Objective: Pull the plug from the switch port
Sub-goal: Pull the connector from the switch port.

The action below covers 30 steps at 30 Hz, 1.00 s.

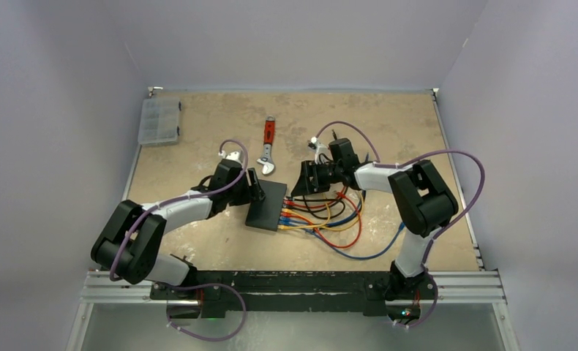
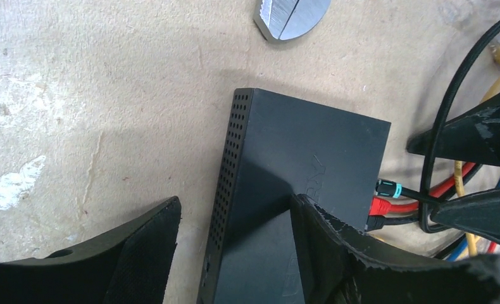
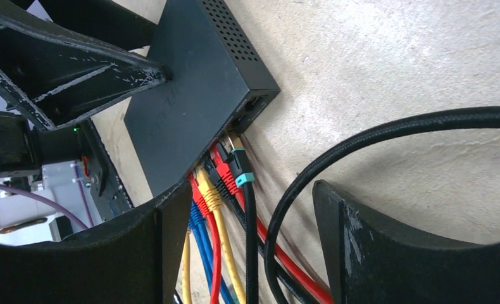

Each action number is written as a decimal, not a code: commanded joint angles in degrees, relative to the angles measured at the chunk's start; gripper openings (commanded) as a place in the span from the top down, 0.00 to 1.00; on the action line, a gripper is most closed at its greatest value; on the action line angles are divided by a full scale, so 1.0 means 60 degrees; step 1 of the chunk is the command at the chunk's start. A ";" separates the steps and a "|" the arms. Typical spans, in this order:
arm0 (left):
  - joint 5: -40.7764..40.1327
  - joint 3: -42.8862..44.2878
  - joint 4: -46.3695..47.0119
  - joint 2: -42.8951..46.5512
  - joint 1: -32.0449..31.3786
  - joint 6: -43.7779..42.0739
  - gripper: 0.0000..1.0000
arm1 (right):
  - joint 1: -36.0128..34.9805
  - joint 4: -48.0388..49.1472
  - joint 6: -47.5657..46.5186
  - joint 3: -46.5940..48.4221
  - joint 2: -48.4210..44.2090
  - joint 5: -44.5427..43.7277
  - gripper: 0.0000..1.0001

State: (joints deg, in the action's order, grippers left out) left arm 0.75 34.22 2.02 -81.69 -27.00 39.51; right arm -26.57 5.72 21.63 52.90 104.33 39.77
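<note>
Left gripper [image 2: 235, 206] is standing wide open over the switch [image 2: 298, 145]. One finger is hanging down beside the box's perforated side, and the other is lying across its black top. Whether that finger is pressing on the lid, I cannot tell. The switch is lying flat on the surface [image 1: 388, 124], right under that gripper, with its port edge pointing away toward the other arm.

Right gripper [image 3: 252, 190] is spread wide too, sitting just off that port edge and straddling the bundle of cables. Just ahead of its fingertips, the teal-booted plug [image 3: 241, 170] is sitting in its port, its black cable running back between the fingers, and neither finger is touching it. Toward the finger on the left of the wrist view, a red plug [image 3: 221, 161], a yellow plug [image 3: 208, 190] and blue cables [image 3: 197, 225] are lining up along the same edge. A loose black cable [image 3: 387, 130] is looping in between the fingers as well.

Beyond the left gripper, the wrench [image 1: 268, 146] is lying near the switch but apart from it. The clear compartment box [image 1: 159, 121] is sitting well away from both grippers.
</note>
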 commanded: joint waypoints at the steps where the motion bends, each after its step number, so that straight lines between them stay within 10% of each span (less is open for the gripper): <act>1: 0.0039 -0.0275 0.0103 0.0214 0.0062 0.0135 0.37 | -0.0056 0.0584 0.0174 -0.0143 -0.0005 0.0588 0.27; 18: 0.0241 -0.0358 0.0292 0.0065 0.0062 0.0263 0.39 | -0.0245 -0.0921 -0.0450 0.0265 -0.2518 -0.3602 0.11; 30: 0.0255 -0.0370 0.0260 0.0091 0.0062 0.0264 0.39 | -0.0933 -0.0122 0.0002 0.0799 -0.1064 -0.1257 0.19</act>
State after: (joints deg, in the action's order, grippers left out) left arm 1.56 32.88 3.70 -81.41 -27.00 40.03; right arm -31.73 2.31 19.38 56.93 95.04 25.69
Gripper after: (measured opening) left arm 0.609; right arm 0.832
